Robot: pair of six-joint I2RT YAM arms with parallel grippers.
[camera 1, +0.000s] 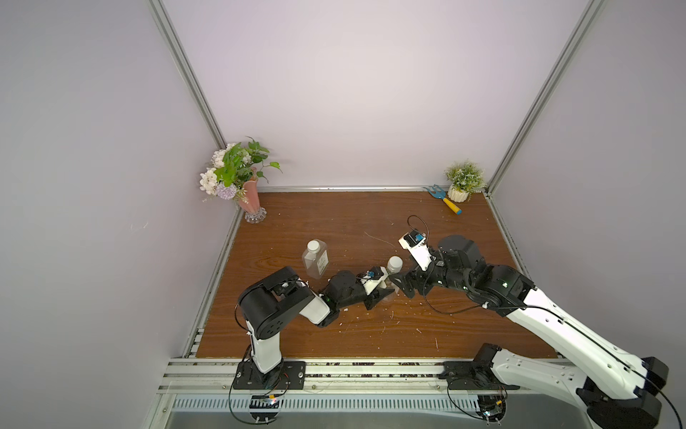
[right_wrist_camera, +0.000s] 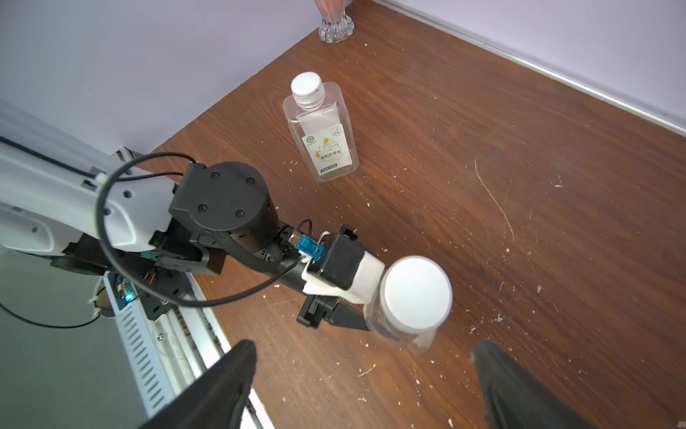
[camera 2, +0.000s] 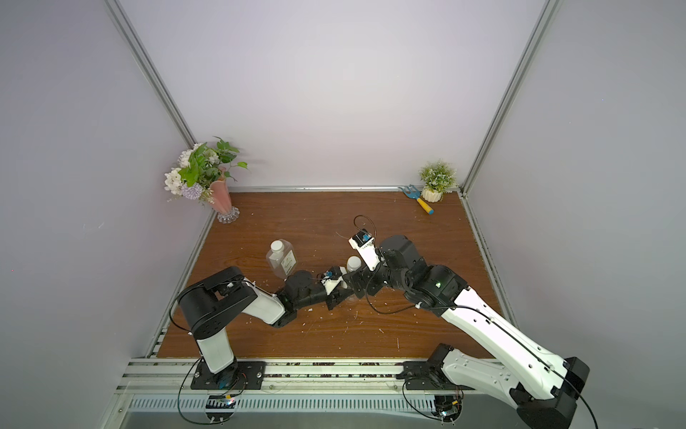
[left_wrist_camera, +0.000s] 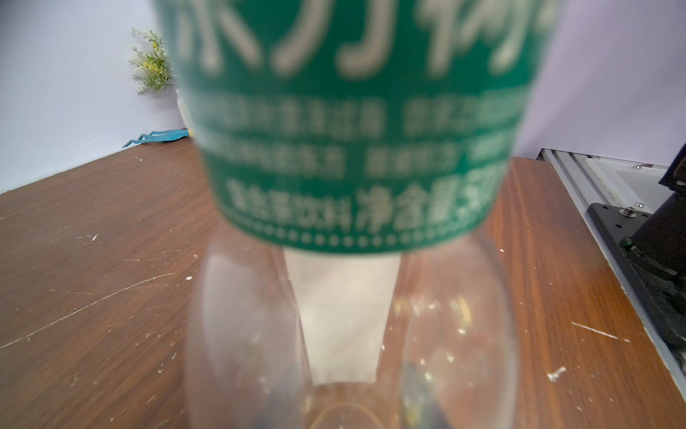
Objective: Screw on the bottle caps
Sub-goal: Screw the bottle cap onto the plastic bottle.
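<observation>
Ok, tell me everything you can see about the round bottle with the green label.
The round bottle is small, clear plastic and looks empty, with a green label printed in white characters around its body. A white cap sits on its neck; how tightly cannot be told. It stands upright near the middle of the wooden table, its body clamped by the left gripper. The right gripper is open close by, not touching.

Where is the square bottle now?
In both top views, the square bottle stands left of centre, between the pink vase and the left arm.
</observation>
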